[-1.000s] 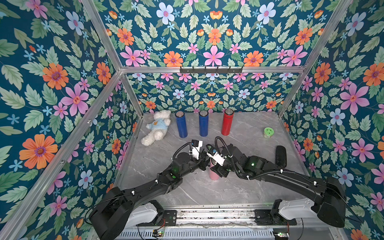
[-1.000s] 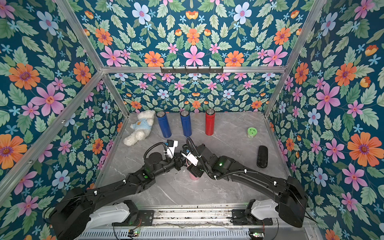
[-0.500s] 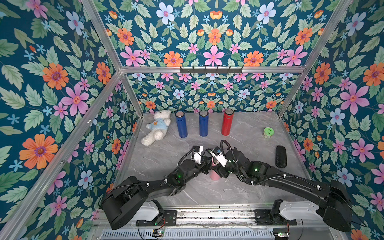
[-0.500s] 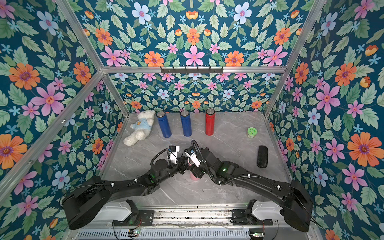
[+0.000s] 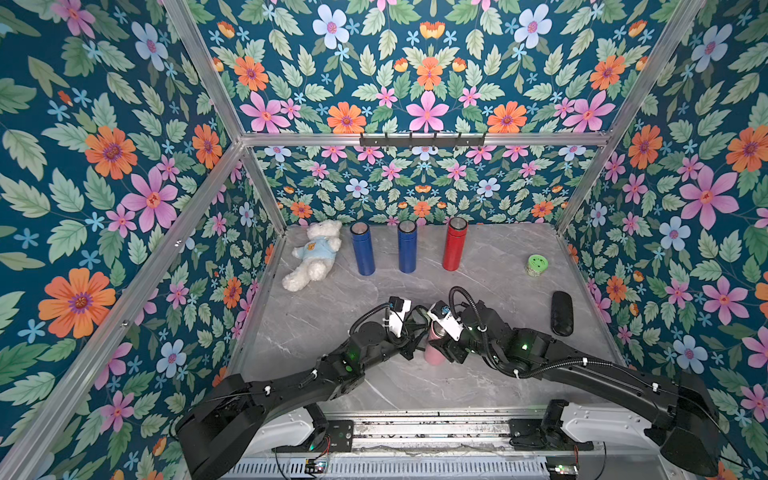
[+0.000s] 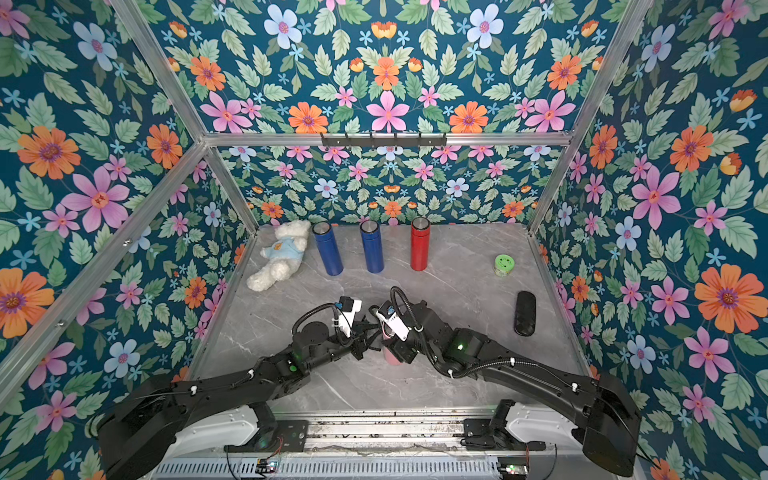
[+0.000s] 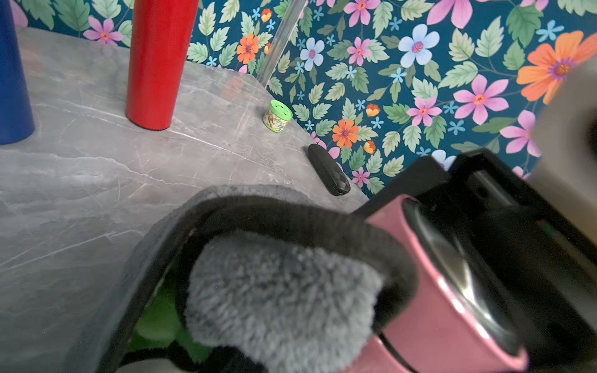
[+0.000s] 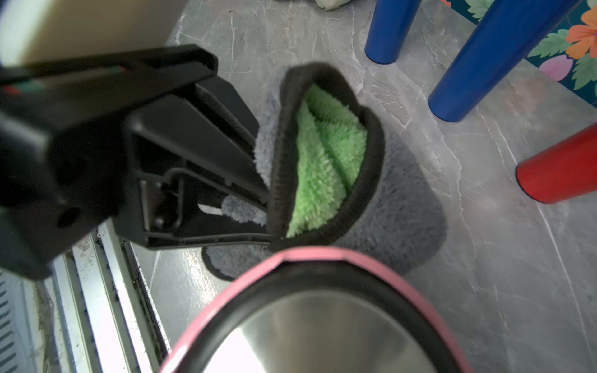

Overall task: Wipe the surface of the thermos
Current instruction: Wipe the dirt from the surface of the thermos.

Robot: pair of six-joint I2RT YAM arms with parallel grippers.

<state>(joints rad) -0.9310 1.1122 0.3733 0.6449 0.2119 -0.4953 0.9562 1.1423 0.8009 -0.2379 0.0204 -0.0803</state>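
Left wrist view shows a cloth (image 7: 281, 290), pinched by the left pincer (image 8: 258, 214), against the pink thermos (image 7: 436, 323) clamped in the right pincer (image 5: 440, 343); wiping looks underway, unfinished.

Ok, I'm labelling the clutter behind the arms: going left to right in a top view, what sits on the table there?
Teddy bear → blue thermos → second blue thermos → red thermos → green-lidded jar → black case.
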